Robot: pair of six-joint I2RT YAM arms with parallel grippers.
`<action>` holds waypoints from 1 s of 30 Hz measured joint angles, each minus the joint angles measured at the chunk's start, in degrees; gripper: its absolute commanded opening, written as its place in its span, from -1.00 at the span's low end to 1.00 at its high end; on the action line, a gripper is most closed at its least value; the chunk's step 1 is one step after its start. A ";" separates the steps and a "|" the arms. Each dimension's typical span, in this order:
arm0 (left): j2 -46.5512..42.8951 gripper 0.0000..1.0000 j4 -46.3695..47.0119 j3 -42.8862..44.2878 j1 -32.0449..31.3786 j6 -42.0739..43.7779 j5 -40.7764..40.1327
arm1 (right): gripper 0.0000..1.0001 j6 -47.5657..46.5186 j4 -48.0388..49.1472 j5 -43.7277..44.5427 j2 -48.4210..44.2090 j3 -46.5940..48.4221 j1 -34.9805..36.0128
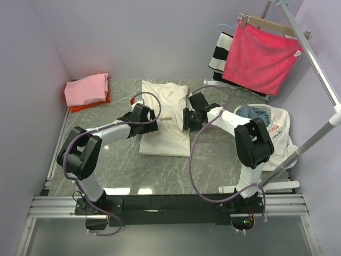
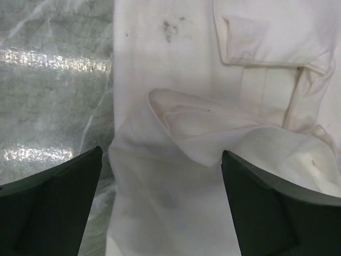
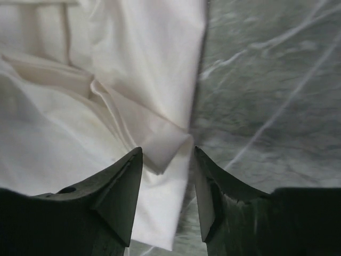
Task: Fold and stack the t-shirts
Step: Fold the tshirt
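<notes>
The cream t-shirt lies folded into a long strip in the middle of the table. My left gripper is at its left edge, open wide; in the left wrist view a turned-over corner of the cream shirt lies between the fingers. My right gripper is at the shirt's right edge, open; in the right wrist view its jaws straddle a folded flap of the shirt without closing on it. The pink t-shirt lies folded on the orange-red one at the back left.
A bright red cloth on a wooden hanger and a striped cloth hang at the back right from a metal rack. A white garment with a blue item lies at the right beside the right arm.
</notes>
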 measured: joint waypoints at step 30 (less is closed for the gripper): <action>-2.45 0.99 3.82 -1.22 1.40 3.56 26.18 | 0.10 1.84 1.14 -12.57 -1.55 -0.48 3.23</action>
